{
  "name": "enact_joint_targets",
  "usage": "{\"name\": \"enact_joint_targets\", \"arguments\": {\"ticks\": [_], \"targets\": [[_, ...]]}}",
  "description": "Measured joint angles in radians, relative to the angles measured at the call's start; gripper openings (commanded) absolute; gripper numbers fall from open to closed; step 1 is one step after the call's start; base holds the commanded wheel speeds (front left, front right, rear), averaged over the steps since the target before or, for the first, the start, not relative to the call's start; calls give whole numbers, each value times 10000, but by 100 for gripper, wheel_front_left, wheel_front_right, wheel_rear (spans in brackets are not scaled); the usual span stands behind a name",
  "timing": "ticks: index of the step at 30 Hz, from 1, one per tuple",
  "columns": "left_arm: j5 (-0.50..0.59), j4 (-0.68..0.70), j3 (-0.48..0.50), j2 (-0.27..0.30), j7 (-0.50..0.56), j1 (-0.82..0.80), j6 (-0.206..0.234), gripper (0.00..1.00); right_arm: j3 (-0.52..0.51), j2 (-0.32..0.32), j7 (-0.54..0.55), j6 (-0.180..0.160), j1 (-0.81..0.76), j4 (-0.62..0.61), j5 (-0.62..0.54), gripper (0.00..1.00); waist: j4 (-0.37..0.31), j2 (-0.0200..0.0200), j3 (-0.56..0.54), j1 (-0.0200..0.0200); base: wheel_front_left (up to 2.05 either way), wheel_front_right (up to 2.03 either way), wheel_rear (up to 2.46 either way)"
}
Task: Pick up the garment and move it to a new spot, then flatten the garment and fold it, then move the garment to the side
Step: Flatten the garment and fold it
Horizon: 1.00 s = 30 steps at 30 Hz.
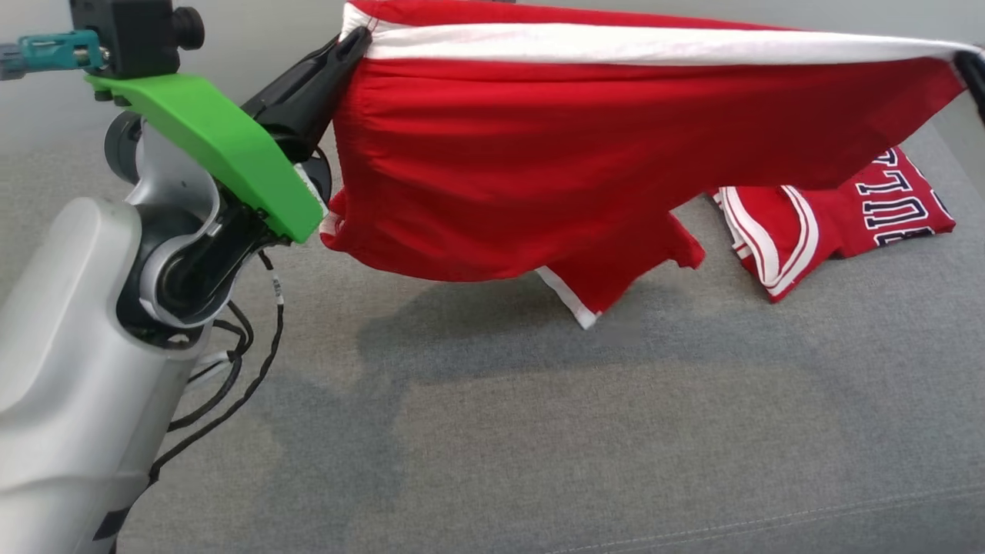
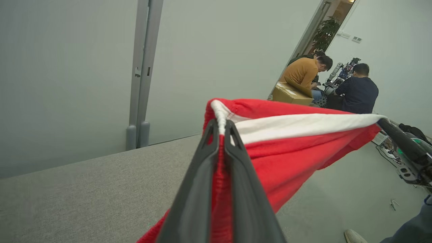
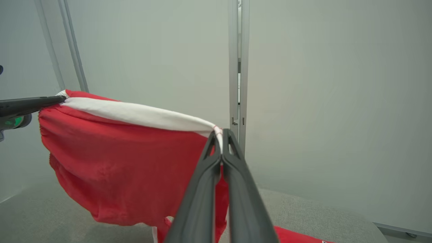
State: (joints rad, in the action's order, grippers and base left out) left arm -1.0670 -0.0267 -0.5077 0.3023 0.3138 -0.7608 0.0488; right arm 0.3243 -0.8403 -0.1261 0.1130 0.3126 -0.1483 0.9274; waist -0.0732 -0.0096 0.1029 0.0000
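Note:
The garment [image 1: 585, 161] is red with a white band along its top edge. It hangs stretched in the air above the grey padded surface [image 1: 539, 431], its lowest corner near the fabric below. My left gripper [image 1: 355, 37] is shut on the band's left corner, seen close in the left wrist view as the left gripper [image 2: 220, 125] pinching the garment [image 2: 290, 152]. At the frame's right edge my right gripper [image 1: 971, 65] is shut on the other corner; the right wrist view shows the right gripper [image 3: 220, 135] clamped on the garment [image 3: 128, 158].
A second red garment [image 1: 831, 215] with white trim and lettering lies folded on the grey surface at the back right. Two people [image 2: 337, 81] sit by a cardboard box [image 2: 290, 96] in a far doorway. A shoe [image 2: 354, 236] shows on the floor.

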Motion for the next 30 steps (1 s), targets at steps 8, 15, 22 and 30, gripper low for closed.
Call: {"name": "enact_joint_targets", "arguments": {"ticks": [8, 15, 22, 30], "targets": [[-456, 2539, 861, 878, 537, 1386, 621, 0, -583, -631, 537, -370, -1414, -1275, 1120, 0, 395, 0, -110, 0, 0, 0, 0], [-1041, 3862, 1726, 917, 500, 3180, 757, 0, -546, -662, 685, -625, -2358, -2027, 1478, 0, 484, 0, 320, 0, 0, 0, 0], [-1243, 3285, 771, -232, 178, 5018, 759, 0, 113, -167, 754, -966, -2979, -1992, 1429, 0, 578, 0, 1038, 0, 0, 0, 0], [-167, 1264, -130, -648, -497, 5371, 759, 0, 911, 343, 742, -1133, -3000, -1287, 577, 0, 764, 0, 1939, 0, 0, 0, 0]]}}
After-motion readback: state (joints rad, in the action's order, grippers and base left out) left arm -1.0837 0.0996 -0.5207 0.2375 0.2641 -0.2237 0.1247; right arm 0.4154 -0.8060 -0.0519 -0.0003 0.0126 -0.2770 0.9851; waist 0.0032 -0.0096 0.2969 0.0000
